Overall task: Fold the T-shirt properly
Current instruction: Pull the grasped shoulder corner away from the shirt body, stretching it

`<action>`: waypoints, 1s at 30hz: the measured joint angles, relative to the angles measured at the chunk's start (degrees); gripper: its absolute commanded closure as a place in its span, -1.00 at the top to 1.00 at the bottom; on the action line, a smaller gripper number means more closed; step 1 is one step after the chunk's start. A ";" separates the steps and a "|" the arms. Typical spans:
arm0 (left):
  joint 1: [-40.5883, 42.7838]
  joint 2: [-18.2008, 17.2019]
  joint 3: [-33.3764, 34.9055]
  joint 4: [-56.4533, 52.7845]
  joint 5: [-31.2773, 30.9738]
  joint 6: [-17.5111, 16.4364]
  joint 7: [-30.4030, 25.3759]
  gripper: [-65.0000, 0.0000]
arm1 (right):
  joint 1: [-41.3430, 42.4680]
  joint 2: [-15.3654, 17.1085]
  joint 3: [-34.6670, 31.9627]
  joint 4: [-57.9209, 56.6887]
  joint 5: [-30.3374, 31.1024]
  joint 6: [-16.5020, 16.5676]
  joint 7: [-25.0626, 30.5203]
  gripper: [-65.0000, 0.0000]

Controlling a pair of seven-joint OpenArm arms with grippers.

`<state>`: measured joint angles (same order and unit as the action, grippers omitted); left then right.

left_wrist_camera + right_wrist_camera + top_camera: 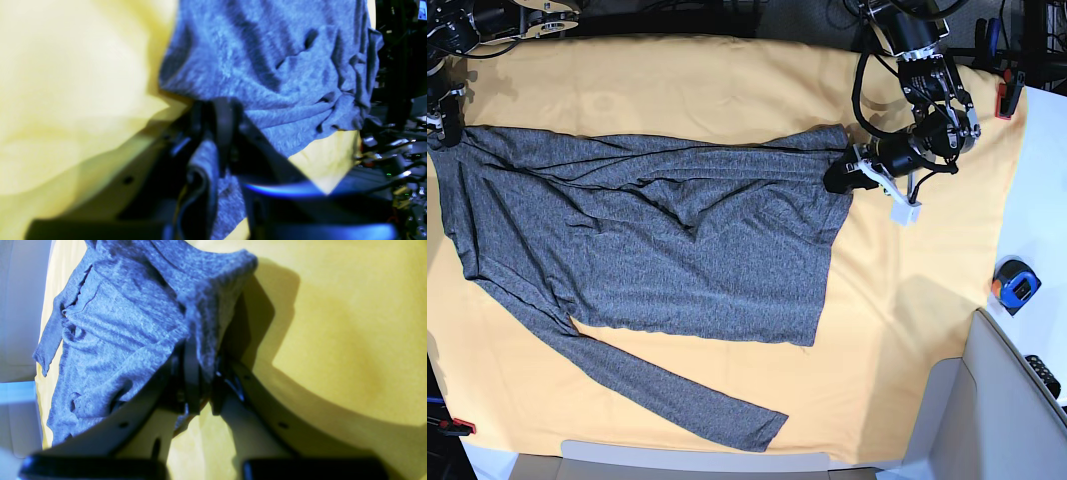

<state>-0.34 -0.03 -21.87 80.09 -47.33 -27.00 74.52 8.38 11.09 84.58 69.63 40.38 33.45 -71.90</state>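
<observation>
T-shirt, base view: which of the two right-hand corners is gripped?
The far corner, pinched by the shut left gripper. The near corner lies flat and free on the yellow cloth.

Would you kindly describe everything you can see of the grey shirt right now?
The shirt is a plain heathered dark grey knit, thin and soft-looking, with long sleeves. It lies spread but wrinkled across the yellow cloth, one sleeve trailing toward the near edge. The left hand is shut on its far right corner, and the right hand is shut on a bunched edge at its far left end. It is not yet folded.
</observation>
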 measured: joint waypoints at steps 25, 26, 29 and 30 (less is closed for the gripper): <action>15.58 -4.26 -6.25 12.63 -2.27 -0.26 0.37 -1.00 | -11.69 2.97 -0.35 0.55 5.88 0.70 -3.43 -1.00; 16.09 -4.26 -6.67 12.68 -2.71 -0.28 0.31 -1.00 | -12.24 3.32 -0.35 0.52 5.86 0.66 -3.52 -1.00; 17.70 -4.28 -6.93 12.92 -3.50 -0.48 -0.28 -1.00 | -13.84 3.72 -0.37 0.55 5.88 0.68 -3.45 -1.00; 18.01 -4.28 -6.99 12.94 -3.54 -0.48 -0.33 -1.00 | -14.36 3.80 -0.37 0.55 5.95 0.68 -3.43 -1.00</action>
<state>17.67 -4.32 -28.86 93.03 -50.87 -27.49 74.19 -5.98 14.90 84.20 70.17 46.33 34.13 -75.33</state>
